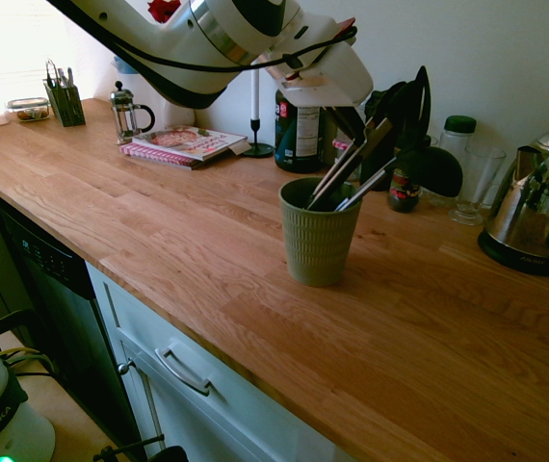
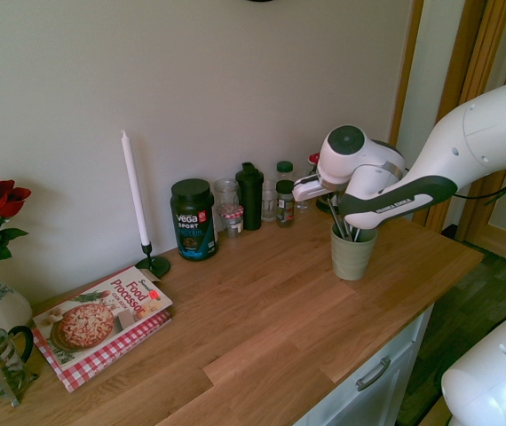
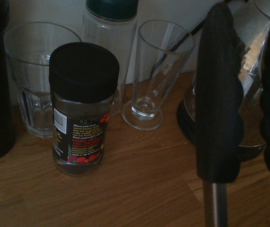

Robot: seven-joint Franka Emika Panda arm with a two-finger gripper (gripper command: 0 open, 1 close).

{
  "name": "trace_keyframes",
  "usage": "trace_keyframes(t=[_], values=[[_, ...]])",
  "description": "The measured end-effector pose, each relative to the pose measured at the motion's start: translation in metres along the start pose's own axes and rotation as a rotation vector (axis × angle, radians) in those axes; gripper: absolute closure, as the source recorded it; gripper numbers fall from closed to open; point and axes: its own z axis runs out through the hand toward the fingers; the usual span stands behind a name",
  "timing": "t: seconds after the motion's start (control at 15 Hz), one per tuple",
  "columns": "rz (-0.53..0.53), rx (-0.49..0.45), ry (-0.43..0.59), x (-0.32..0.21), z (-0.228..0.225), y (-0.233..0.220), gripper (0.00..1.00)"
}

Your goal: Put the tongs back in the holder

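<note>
The holder (image 1: 318, 245) (image 2: 352, 256), an olive-green ribbed cup, stands upright on the wooden counter. The tongs (image 1: 347, 164) lean in it with their lower end inside the cup and their silvery arms slanting up to the right. My gripper (image 1: 350, 130) (image 2: 337, 202) sits just above the cup's rim, shut on the tongs' arms. In the wrist view the tongs (image 3: 218, 94) show as two long black tips on silver arms. A black ladle (image 1: 431, 168) also rests in the cup, its bowl hanging out to the right.
Behind the cup stand a steel kettle (image 1: 535, 207), glasses (image 1: 477, 183), a dark-lidded jar (image 3: 82, 109) and a protein tub (image 2: 193, 219). A candle (image 2: 136, 204), cookbook (image 1: 188, 144), French press (image 1: 128, 111) and pen caddy (image 1: 65, 101) stand further along the counter.
</note>
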Motion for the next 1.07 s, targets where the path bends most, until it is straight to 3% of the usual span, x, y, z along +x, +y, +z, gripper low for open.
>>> trace_keyframes(t=[0.67,1.07], values=[[0.007,-0.005,-0.018,-0.005,0.003,0.014,0.00],[0.025,0.066,-0.010,0.035,-0.061,0.003,0.00]])
